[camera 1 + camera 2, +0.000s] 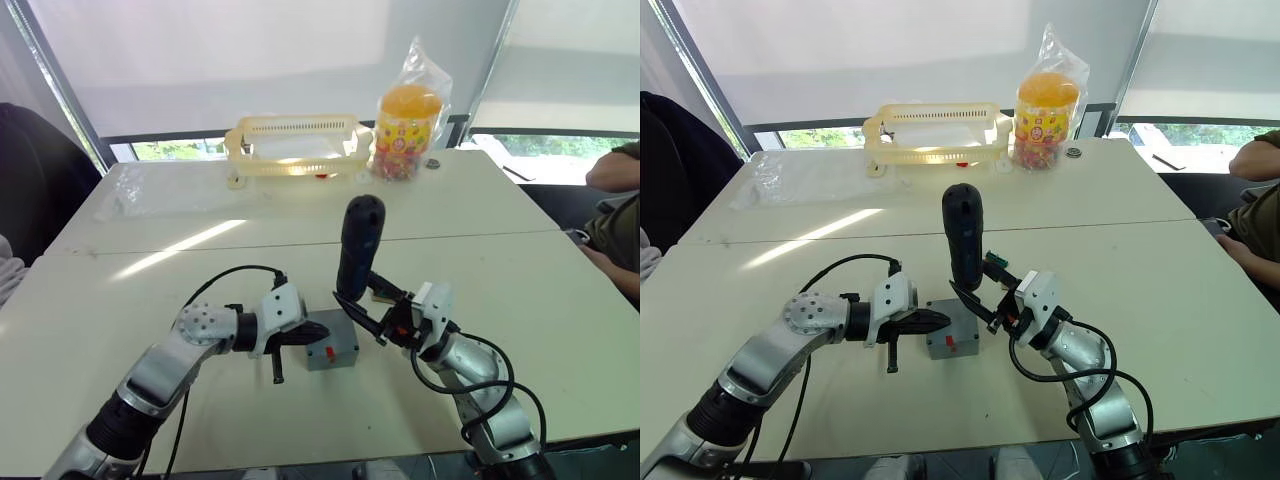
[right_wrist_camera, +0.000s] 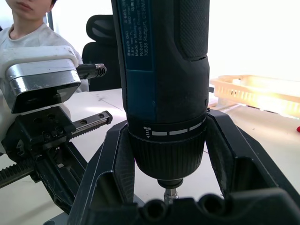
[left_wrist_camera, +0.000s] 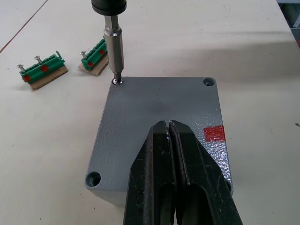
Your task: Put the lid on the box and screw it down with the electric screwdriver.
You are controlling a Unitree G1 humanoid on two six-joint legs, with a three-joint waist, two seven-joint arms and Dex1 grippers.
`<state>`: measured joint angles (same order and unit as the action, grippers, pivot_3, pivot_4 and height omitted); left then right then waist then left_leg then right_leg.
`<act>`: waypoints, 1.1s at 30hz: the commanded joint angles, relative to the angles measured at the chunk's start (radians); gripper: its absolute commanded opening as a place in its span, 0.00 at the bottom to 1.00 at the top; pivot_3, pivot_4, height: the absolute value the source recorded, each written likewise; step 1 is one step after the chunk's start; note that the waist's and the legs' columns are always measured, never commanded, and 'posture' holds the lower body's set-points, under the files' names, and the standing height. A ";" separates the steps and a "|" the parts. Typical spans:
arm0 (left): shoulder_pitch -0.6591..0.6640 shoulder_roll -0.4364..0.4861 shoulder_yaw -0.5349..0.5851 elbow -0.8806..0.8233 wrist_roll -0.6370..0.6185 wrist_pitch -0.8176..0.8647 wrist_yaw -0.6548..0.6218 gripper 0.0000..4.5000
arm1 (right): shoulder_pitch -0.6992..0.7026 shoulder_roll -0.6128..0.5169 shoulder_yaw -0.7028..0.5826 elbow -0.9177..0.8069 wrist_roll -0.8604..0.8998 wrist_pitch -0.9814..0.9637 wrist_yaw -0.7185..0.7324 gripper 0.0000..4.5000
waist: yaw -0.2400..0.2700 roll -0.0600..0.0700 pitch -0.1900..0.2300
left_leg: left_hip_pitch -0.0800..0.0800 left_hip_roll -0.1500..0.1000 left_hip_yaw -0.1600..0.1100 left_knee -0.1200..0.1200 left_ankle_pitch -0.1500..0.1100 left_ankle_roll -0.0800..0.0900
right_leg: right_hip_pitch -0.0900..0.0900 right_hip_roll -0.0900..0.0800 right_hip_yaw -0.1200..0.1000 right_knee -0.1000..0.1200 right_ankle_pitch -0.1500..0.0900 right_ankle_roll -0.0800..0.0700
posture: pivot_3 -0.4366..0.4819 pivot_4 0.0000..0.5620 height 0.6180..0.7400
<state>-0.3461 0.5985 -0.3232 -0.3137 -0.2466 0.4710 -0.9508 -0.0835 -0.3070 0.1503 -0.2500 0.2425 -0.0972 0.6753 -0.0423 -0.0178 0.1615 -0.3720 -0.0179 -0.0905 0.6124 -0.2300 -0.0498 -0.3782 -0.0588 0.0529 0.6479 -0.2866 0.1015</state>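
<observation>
The electric screwdriver (image 1: 359,252) stands nearly upright, its long axis vertical with the butt leaning slightly away from the robot and the bit pointing down. The right tool (image 1: 372,312) pinches its lower body between both fingers (image 2: 115,173). The box (image 1: 331,342) sits on the pale surface (image 1: 150,290) between the two arms, with the lid (image 3: 159,124) already lying flat on top and a red mark on its near side. The left tool (image 1: 296,341) has its fingers (image 3: 154,173) pressed together, resting on the lid.

The left wrist view shows the bit tip seated in the screw at one lid corner, two other corner holes, and two small green blocks (image 3: 43,70) lying just beyond the box. The right wrist view shows the screwdriver's collar and a seated person (image 2: 28,23) behind the left arm. The head views show a cream basket (image 1: 298,148) and a bagged jar (image 1: 409,120) at the far edge.
</observation>
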 commanded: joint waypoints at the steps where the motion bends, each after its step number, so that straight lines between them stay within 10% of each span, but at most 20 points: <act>1: 0.031 0.025 -0.041 0.031 0.044 0.034 0.000 0.01 | 0.033 -0.002 0.053 0.054 0.010 0.056 0.037 0.39 | 0.000 0.000 0.000 | 0.000 0.000 0.000 0.000 0.000 0.000 | 0.000 0.000 0.000 0.000 0.000 0.000 | 0.48 0.27 1.00; 33: 0.033 0.017 -0.050 0.034 0.043 0.044 0.019 0.01 | -0.010 0.003 0.021 0.103 0.016 0.183 -0.028 0.39 | 0.002 -0.001 -0.007 | 0.000 0.006 -0.001 -0.002 -0.001 0.000 | 0.002 -0.003 0.000 -0.008 -0.002 -0.002 | 0.48 0.27 1.00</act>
<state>-0.3407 0.5988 -0.3378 -0.3175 -0.2390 0.4740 -0.9295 -0.1290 -0.2965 0.1478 -0.2361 0.2794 0.0105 0.6517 -0.0406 -0.0184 0.1549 -0.3719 -0.0121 -0.0923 0.6105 -0.2315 -0.0495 -0.3755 -0.0621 0.0526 0.6388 -0.2888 0.0993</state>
